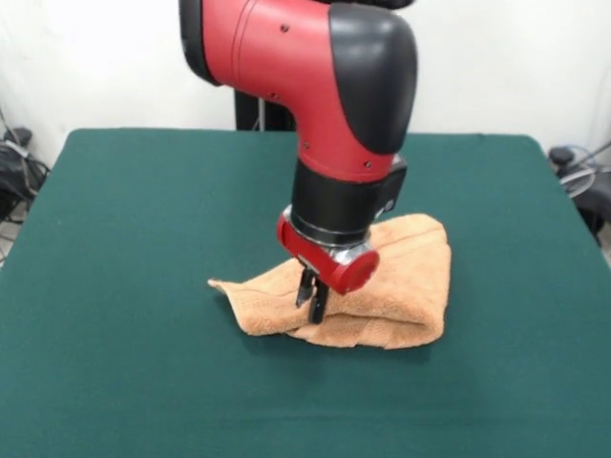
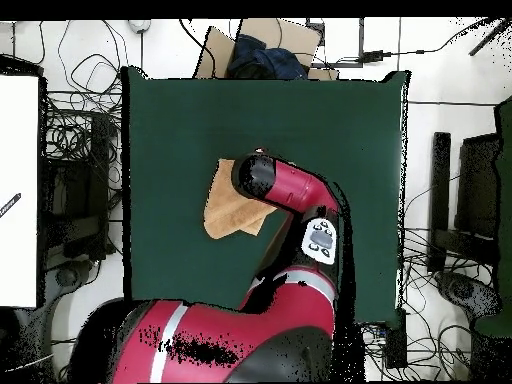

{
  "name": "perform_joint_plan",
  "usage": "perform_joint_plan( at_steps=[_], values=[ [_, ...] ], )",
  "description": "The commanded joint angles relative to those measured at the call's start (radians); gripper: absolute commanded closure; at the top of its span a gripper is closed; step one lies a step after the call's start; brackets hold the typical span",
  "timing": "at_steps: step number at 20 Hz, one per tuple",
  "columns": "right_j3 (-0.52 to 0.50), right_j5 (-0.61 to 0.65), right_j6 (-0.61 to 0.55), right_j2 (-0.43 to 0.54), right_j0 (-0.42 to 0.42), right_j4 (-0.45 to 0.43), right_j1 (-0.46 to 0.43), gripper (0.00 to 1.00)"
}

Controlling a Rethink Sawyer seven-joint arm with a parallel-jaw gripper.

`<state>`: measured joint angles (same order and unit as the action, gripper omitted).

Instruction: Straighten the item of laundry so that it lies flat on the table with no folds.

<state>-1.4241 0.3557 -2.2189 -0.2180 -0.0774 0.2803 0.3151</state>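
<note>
Towel [image 1: 387, 286] bunched and folded near mid-table [image 1: 124, 248], one corner trailing flat toward picture-left in front view. Gripper [image 1: 312, 295] down on towel's front fold; fingers close together, apparently pinching cloth. Arm [image 2: 285, 190] overhanging towel from above.

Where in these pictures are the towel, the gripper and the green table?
towel [image 1: 410, 277]: front view, on its folded upper layer.
gripper [image 1: 313, 296]: front view, at its dark tips low over the towel.
table [image 1: 134, 248]: front view, on bare green cloth beside the towel.
</note>
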Motion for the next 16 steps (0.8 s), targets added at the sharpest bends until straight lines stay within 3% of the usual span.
perform_joint_plan(
  at_steps=[1,16],
  values=[
    [-0.139,0.001,-0.114,0.061,0.023,-0.028,0.063,1.00],
    [-0.287,-0.118,-0.091,0.100,-0.009,-0.058,0.136,1.00]
  ],
)
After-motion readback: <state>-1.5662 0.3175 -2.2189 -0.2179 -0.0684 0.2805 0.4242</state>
